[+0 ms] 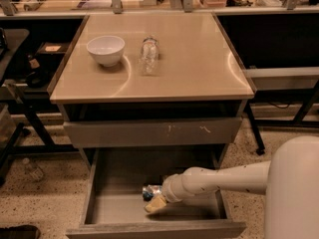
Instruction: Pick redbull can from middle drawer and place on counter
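Observation:
The middle drawer [117, 209] is pulled open at the bottom of the grey cabinet. The redbull can [150, 191], blue and silver, lies on the drawer floor near the middle. My gripper [155, 203] reaches in from the right on a white arm and sits right at the can, its pale tip just in front of it. Part of the can is hidden behind the gripper. The glossy beige counter [199, 59] is the cabinet top above.
A white bowl [105, 49] and a clear plastic bottle [149, 55] lying on its side sit on the counter's left half. A closed drawer front with white scratch marks [149, 132] overhangs the open drawer. Dark side tables [10, 39] flank the cabinet. A small bottle [32, 169] lies on the floor at left.

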Controlling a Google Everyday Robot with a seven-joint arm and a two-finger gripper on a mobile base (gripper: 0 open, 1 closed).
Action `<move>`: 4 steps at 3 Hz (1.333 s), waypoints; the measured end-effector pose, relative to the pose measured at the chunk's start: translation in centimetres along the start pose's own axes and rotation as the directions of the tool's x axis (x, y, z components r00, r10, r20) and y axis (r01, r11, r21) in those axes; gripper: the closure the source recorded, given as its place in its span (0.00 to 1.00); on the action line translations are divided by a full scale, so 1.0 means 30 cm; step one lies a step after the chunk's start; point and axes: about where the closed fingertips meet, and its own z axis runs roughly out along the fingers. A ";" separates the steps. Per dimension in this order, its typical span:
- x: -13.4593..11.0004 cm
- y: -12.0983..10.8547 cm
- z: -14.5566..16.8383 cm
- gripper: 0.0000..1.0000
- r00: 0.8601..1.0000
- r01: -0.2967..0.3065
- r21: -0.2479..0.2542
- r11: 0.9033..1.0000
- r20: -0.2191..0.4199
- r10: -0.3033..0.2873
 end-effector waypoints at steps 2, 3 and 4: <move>0.000 0.000 0.000 0.65 1.000 0.000 0.000 1.000 0.000 0.000; 0.000 0.000 0.000 0.88 1.000 0.000 0.000 1.000 0.000 0.000; -0.004 0.002 -0.003 1.00 1.000 -0.002 0.000 1.000 -0.001 0.002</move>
